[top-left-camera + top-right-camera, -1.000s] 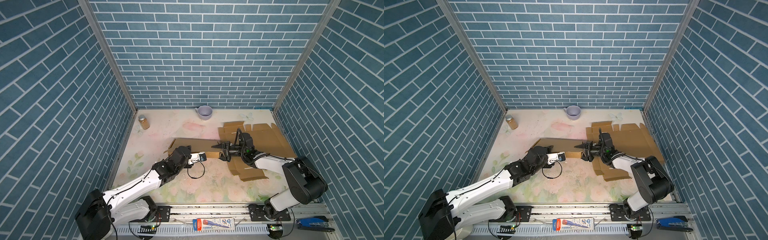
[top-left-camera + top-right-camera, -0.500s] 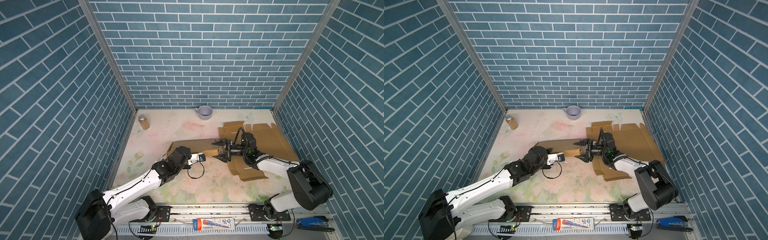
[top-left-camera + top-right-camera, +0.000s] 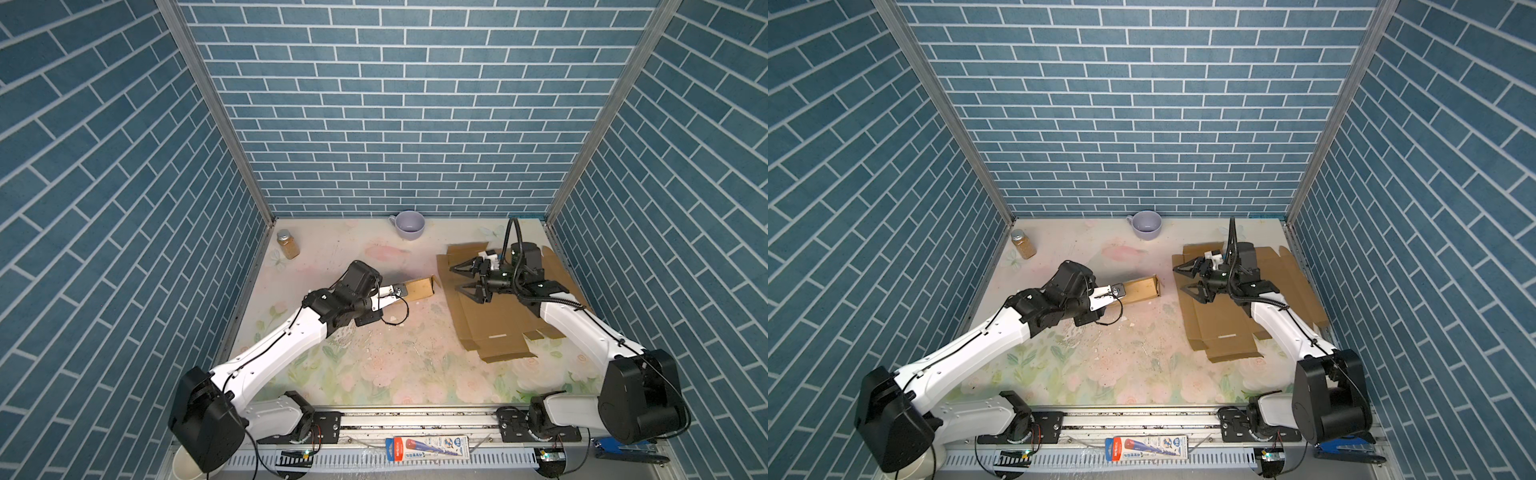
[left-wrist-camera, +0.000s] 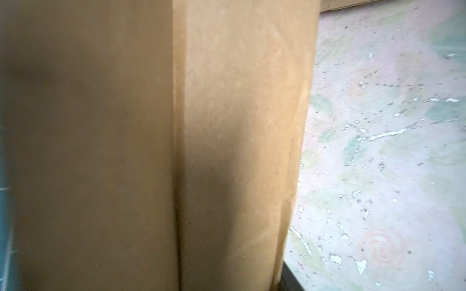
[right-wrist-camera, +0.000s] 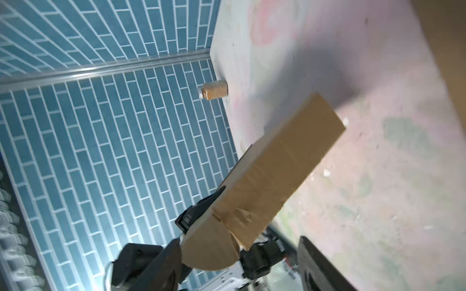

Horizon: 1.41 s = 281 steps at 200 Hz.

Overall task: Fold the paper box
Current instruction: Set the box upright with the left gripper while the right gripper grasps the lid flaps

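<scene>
While the left pincer (image 3: 400,290) clamps the paper box (image 3: 422,286): we hold it tilted.
Right pincer (image 3: 455,278): wide, empty — we draw it away from the free end.

the paper box (image 3: 419,289) is brown cardboard, matt and a bit fuzzy up close. the flat sheet (image 3: 494,328) looks like the same dull cardboard. the table (image 3: 374,374) has a matt cover, worn and dotted with chipped spots. the cup (image 3: 409,224) is smooth and a little shiny. the white arm shells (image 3: 286,345) look like smooth plastic. the rail (image 3: 415,415) is metal.
</scene>
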{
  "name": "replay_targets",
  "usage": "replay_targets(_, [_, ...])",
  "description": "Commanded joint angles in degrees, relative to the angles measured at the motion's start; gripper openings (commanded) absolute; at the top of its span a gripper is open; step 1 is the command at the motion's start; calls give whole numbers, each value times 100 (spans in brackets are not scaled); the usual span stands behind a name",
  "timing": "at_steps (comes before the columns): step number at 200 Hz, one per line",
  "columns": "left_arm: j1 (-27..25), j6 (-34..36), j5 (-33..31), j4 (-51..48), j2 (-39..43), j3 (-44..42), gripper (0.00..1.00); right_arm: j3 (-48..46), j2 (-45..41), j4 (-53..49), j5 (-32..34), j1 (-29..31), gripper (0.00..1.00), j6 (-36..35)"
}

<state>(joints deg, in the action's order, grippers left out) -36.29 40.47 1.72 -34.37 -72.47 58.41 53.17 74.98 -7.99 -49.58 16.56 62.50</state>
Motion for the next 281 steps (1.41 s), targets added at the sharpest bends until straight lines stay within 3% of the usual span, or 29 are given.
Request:
replay_targets(1, [151,-266,934,-998,-337,431,30,334,-308,-1522,837,103,71,-2745])
replay_targets(23, [219,-269,1396,-1273,-719,774,30,521,-449,-1604,946,396,72,-3527])
replay_targets(59, [228,-180,1457,-1532,-1332,1172,29,1061,-129,-2426,1490,954,74,-4376])
replay_targets(140, [210,-17,1551,-1757,-1837,1568,27,1601,821,-2233,1872,1227,64,-4216])
replay_targets(182, [210,-10,1621,-1722,-1965,1600,26,1545,1124,-2033,1859,1227,44,-3893])
replay_targets(216, [206,-40,1584,-1674,-2124,1638,31,1454,1381,-2428,2368,1229,25,-4064])
replay_targets(249, [210,-48,1608,-1652,-2243,1684,28,1611,1250,-2531,2319,1227,29,-4143])
replay_targets(281, [202,-43,1605,-1704,-2307,1718,24,2274,1095,-3293,2704,1226,48,-4831])
